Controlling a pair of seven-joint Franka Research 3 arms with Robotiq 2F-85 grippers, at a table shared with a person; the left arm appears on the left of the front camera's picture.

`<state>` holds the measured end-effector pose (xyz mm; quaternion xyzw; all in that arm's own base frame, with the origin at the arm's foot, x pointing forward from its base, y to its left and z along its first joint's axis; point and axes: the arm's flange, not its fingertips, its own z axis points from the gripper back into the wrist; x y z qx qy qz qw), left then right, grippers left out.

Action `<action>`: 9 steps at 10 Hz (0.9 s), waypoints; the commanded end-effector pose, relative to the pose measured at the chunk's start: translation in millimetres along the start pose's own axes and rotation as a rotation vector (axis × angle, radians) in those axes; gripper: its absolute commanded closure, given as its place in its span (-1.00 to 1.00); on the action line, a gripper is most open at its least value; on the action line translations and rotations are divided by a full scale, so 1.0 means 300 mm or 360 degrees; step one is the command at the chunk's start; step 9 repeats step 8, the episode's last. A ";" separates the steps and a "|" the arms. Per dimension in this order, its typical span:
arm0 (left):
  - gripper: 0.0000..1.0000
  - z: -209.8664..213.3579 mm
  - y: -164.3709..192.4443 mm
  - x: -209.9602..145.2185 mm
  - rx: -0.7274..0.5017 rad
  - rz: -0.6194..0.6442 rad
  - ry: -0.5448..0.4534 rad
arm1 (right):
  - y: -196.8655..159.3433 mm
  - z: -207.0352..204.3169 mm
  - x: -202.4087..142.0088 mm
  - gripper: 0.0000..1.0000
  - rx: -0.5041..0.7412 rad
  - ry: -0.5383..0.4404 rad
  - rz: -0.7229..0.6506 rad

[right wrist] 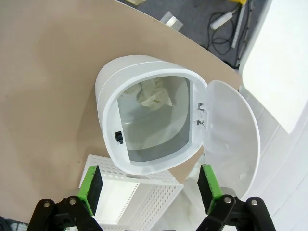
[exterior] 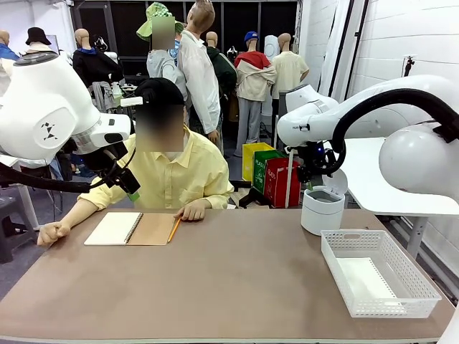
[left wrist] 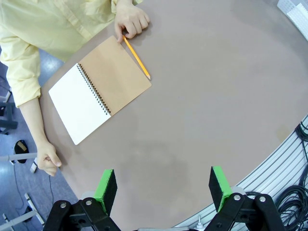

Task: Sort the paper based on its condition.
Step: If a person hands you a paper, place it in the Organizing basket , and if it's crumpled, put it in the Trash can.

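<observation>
My right gripper hangs directly over the small round white plastic bin at the far right of the table, its hinged lid flipped open, and my jaws stand wide apart with nothing between the green pads. Down in the bin lies a crumpled ball of white paper, resting against the inner wall. So I judge the drop of a crumpled piece is done. Just near of the bin sits the white perforated plastic basket, and a flat white sheet lies on its floor.

My left gripper hovers over bare brown tabletop, released and holding nothing. At the far left a person's hand rests by an orange pencil and an open spiral-bound notebook with a tan cover.

I see no loose paper waiting on the table, so my next move calls for lifting clear of the bin and waiting for another piece.
</observation>
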<state>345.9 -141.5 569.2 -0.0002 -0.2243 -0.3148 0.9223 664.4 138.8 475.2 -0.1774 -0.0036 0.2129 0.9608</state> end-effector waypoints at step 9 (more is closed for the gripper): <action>-1.00 0.003 0.004 0.000 -0.0004 0.0000 -0.0004 | -0.002 -0.010 0.002 -1.00 -0.0018 -0.0024 0.0005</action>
